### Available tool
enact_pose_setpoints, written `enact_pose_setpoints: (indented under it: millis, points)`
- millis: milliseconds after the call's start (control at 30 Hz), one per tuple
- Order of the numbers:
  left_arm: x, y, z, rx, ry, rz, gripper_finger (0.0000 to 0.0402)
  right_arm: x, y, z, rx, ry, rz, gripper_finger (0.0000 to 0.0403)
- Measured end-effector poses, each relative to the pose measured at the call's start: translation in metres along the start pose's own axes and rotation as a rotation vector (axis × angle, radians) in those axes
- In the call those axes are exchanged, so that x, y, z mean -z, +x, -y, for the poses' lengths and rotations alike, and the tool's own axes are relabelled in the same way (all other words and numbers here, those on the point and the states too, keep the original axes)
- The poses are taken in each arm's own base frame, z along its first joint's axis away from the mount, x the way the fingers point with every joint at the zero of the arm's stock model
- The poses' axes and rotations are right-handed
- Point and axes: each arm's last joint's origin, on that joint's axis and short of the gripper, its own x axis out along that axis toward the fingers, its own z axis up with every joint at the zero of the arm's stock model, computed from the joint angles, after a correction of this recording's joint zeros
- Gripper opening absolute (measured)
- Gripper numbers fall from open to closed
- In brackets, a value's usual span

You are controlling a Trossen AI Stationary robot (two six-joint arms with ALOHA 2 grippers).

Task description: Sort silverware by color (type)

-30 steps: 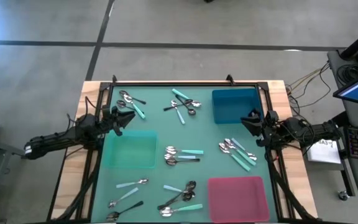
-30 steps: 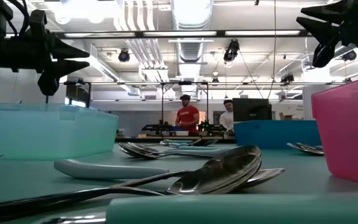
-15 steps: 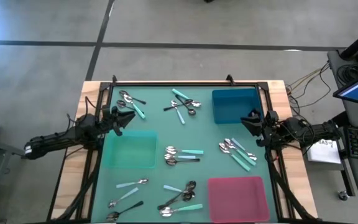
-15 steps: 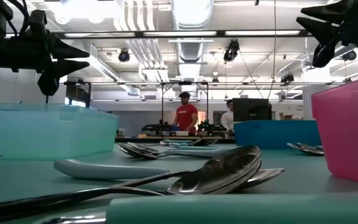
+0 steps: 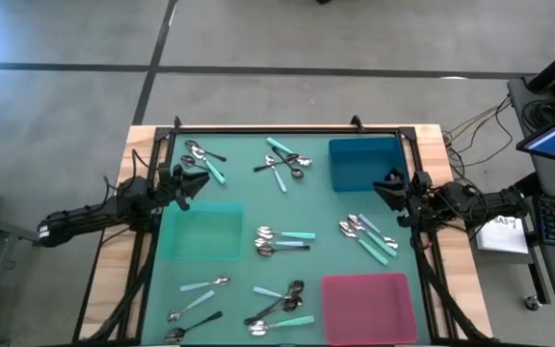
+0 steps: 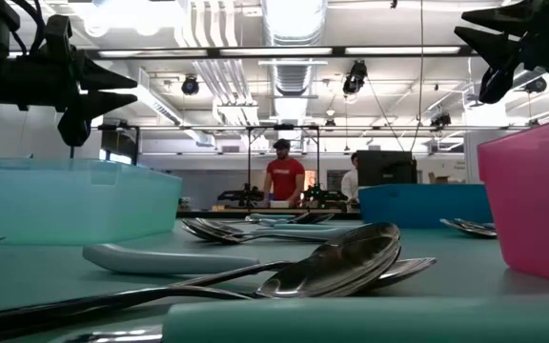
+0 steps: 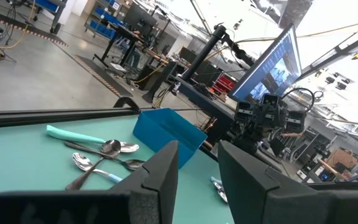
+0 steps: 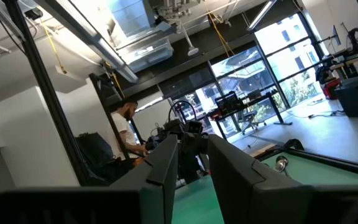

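Since the earlier frames no spoon, tray or arm has shifted; only a person in red beyond the table has stepped slightly. The silverware (image 5: 282, 241) is scattered in clusters over the smooth green table (image 5: 249, 198): two near the far edge, one mid-table, one by the right edge, two near the front edge. Polished metal bowls, matte teal, pale or dark handles. Nothing is sorted: the teal tray (image 5: 201, 232), blue tray (image 5: 362, 163) and pink tray (image 5: 368, 306), rigid plastic, appear empty. The left gripper (image 5: 190, 180) and right gripper (image 5: 385, 185) hover raised, fingers slightly apart, grasping nothing.
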Motion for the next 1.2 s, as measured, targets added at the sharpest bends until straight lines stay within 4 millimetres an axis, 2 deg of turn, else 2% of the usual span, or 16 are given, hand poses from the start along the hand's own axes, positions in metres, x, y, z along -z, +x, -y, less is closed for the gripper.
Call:
enact_pose_setpoints:
  millis: [1200]
  points:
    - [0.0001, 0.0, -0.0001, 0.0, 0.0, 0.0, 0.0098, 0.0, 0.0, 0.0, 0.0, 0.0, 0.0, 0.0084]
